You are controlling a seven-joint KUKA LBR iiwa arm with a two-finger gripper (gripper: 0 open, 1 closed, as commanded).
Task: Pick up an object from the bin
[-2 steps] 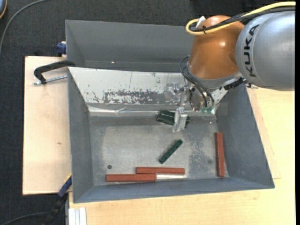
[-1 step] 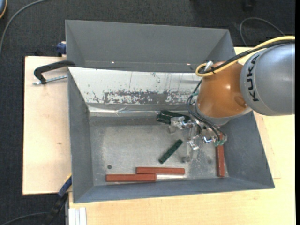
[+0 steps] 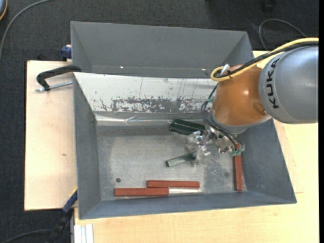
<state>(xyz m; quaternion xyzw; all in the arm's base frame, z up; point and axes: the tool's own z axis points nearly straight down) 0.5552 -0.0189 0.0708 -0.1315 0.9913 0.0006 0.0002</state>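
My gripper (image 3: 199, 145) is low over the right middle of the bin floor, under the orange wrist cover. A small dark flat strip (image 3: 178, 161) lies just below and left of it, its right end reaching up to the gripper. I cannot tell whether the two touch. A dark green oblong thing (image 3: 184, 126) lies just above and left of the gripper, near the back wall. A red-brown bar (image 3: 238, 174) lies along the right wall, below and right of the gripper.
Along the front wall lie a long red-brown bar (image 3: 140, 192), a shorter red-brown bar (image 3: 172, 185) and a pale stick (image 3: 183, 190). A small dark dot (image 3: 118, 180) sits at the front left. The arm comes in from the right.
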